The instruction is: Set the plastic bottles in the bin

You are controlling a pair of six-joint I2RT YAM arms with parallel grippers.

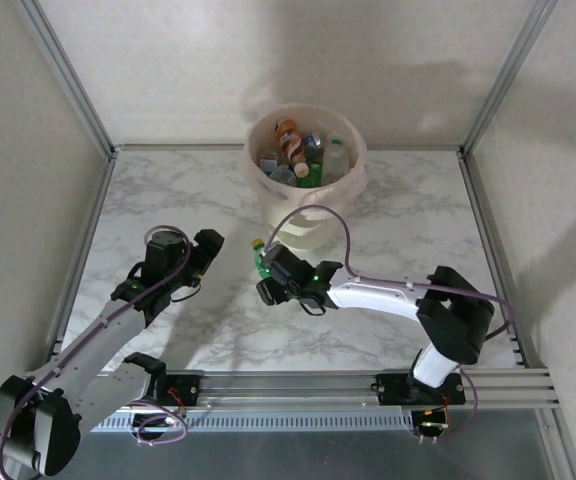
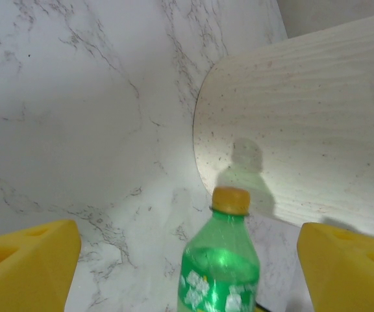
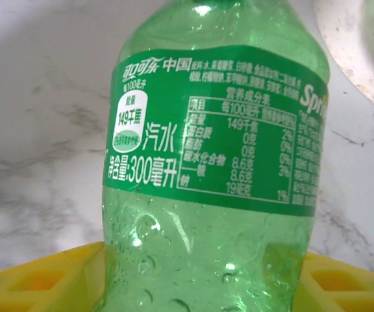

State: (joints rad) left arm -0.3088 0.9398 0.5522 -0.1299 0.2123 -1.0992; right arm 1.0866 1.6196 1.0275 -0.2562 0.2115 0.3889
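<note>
Green and upright, the bottle (image 1: 262, 260) stands just on the near side of the bin (image 1: 283, 205), pinched by the right gripper (image 1: 268, 275). The left gripper (image 1: 206, 252) hovers farther left. Left wrist: pads (image 2: 24, 266) spread, empty. Right wrist: pads (image 3: 37, 286) press the bottle's sides.

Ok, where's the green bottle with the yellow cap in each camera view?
Top external: green bottle at centre, just in front of the bin.
Left wrist: green bottle at bottom centre, upright, with the bin behind it.
Right wrist: green bottle across the middle, bin at top right.
Shared landmark: the bin.
</note>
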